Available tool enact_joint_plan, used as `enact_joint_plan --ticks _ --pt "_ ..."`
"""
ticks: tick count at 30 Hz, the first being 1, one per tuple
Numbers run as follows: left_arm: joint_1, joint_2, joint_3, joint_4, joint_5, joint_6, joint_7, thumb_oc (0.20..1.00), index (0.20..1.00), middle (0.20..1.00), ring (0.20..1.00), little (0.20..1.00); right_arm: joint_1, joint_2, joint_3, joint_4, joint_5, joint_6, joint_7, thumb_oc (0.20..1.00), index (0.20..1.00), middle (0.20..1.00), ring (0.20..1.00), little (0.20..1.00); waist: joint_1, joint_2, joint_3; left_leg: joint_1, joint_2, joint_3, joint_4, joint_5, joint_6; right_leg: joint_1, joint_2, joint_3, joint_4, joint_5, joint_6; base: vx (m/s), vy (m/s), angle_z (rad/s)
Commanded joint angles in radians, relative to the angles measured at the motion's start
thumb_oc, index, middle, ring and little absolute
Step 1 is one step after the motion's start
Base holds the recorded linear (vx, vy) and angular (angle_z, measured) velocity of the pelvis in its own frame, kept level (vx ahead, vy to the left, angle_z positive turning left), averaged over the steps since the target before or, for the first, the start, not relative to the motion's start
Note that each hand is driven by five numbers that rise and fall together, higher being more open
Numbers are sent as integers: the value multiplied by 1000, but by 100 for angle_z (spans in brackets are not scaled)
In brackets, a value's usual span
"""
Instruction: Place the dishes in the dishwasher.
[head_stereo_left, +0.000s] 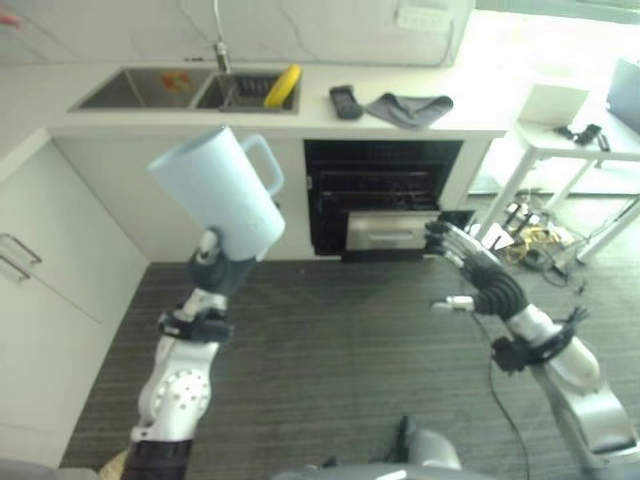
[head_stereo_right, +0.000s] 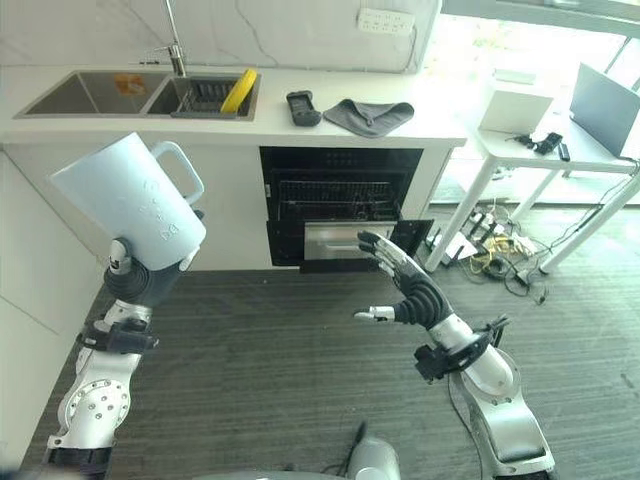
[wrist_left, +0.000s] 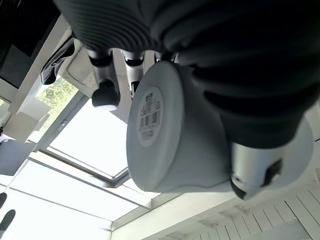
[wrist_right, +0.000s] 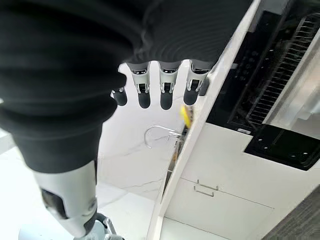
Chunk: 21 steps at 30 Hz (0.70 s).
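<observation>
My left hand (head_stereo_left: 218, 268) is shut on the base of a pale blue jug (head_stereo_left: 222, 188) with a handle. It holds the jug up, tilted, above the dark floor left of the dishwasher. The left wrist view shows the jug's labelled bottom (wrist_left: 150, 116) with fingers (wrist_left: 104, 82) curled round it. The dishwasher (head_stereo_left: 381, 192) stands open under the counter, its door partly lowered. My right hand (head_stereo_left: 478, 276) hovers open just in front of that door, fingers (wrist_right: 165, 86) straight and holding nothing. A yellow dish (head_stereo_left: 283, 86) stands in the sink's right basin.
A black object (head_stereo_left: 346, 101) and a grey cloth (head_stereo_left: 408, 108) lie on the counter (head_stereo_left: 480, 95) above the dishwasher. A white table (head_stereo_left: 585, 140) stands at the right, with cables (head_stereo_left: 530, 242) on the floor beneath. White cabinets (head_stereo_left: 40, 260) line the left side.
</observation>
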<state>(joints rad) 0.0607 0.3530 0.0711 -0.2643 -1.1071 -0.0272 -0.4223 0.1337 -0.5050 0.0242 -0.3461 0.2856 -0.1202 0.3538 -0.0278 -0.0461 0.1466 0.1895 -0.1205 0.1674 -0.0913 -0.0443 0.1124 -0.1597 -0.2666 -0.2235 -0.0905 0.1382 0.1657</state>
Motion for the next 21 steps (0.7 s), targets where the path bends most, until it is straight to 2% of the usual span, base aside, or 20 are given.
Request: enact_joint_plan --ticks 1,3,5,10,12,13,14,15,18,20,21 --pt "-24 16 -17 -90 56 -39 -13 200 200 200 200 200 -56 31 -30 -43 48 -57 -4 1000 1000 1000 1000 1000 -43 8 25 36 136 -93 4 -23 -113 54 -3 60 57 155 23 335 -360 35" --pt "-13 20 -13 -93 60 -33 -22 200 200 200 200 200 -39 28 -34 -51 55 -64 -3 1000 1000 1000 1000 1000 -53 8 18 52 142 -101 4 -40 -117 53 -6 72 14 159 35 306 -370 53" --pt "-3 30 -13 -103 50 -35 -14 200 200 200 200 200 -40 22 -30 -58 61 -62 -11 1000 1000 1000 1000 1000 -44 6 -1 64 156 -103 4 -52 -129 87 -5 50 10 150 39 242 -433 49" --pt "8 31 -6 -111 50 -24 -20 200 200 200 200 200 -66 6 -8 -60 66 -39 -49 1000 1000 1000 1000 1000 -52 21 -37 117 221 -99 4 -55 -168 110 51 41 7 103 25 192 -380 9" --pt "12 34 -7 -111 53 -29 -22 200 200 200 200 200 -69 -11 -17 -60 71 -36 -52 1000 1000 1000 1000 1000 -65 29 -49 117 250 -87 4 -4 -189 120 90 62 3 89 -4 175 -378 -15" --pt "12 34 -6 -113 52 -28 -19 200 200 200 200 200 -68 -14 -19 -60 74 -36 -51 1000 1000 1000 1000 1000 -67 36 -53 121 262 -83 4 3 -192 128 102 66 3 73 -7 159 -409 -29" --pt "13 26 -6 -111 51 -26 -28 200 200 200 200 200 -60 -18 -32 -59 81 -38 -51 1000 1000 1000 1000 1000 -74 49 -61 101 291 -76 7 102 -215 141 142 78 3 53 -36 182 -404 -29" --pt "20 18 -4 -109 47 -30 -42 200 200 200 200 200 -48 -17 -43 -56 86 -38 -38 1000 1000 1000 1000 1000 -76 56 -63 79 307 -72 36 151 -228 155 166 86 3 33 -53 179 -410 -35" --pt "19 7 -9 -99 25 -34 -51 200 200 200 200 200 -34 -21 -51 -54 76 -36 -21 1000 1000 1000 1000 1000 -79 61 -62 37 325 -58 131 187 -244 179 184 88 3 2 -70 80 -170 -12" --pt "21 0 -16 -92 20 -36 -63 200 200 200 200 200 -32 -22 -48 -49 66 -38 -23 1000 1000 1000 1000 1000 -78 57 -58 -3 320 -55 213 200 -246 193 188 84 3 -10 -86 50 -151 10" --pt "19 -11 -23 -84 29 -25 -80 200 200 200 200 200 -32 -22 -49 -40 53 -39 -43 1000 1000 1000 1000 1000 -65 45 -48 -52 298 -45 240 184 -231 213 187 68 3 -19 -91 83 -131 16"
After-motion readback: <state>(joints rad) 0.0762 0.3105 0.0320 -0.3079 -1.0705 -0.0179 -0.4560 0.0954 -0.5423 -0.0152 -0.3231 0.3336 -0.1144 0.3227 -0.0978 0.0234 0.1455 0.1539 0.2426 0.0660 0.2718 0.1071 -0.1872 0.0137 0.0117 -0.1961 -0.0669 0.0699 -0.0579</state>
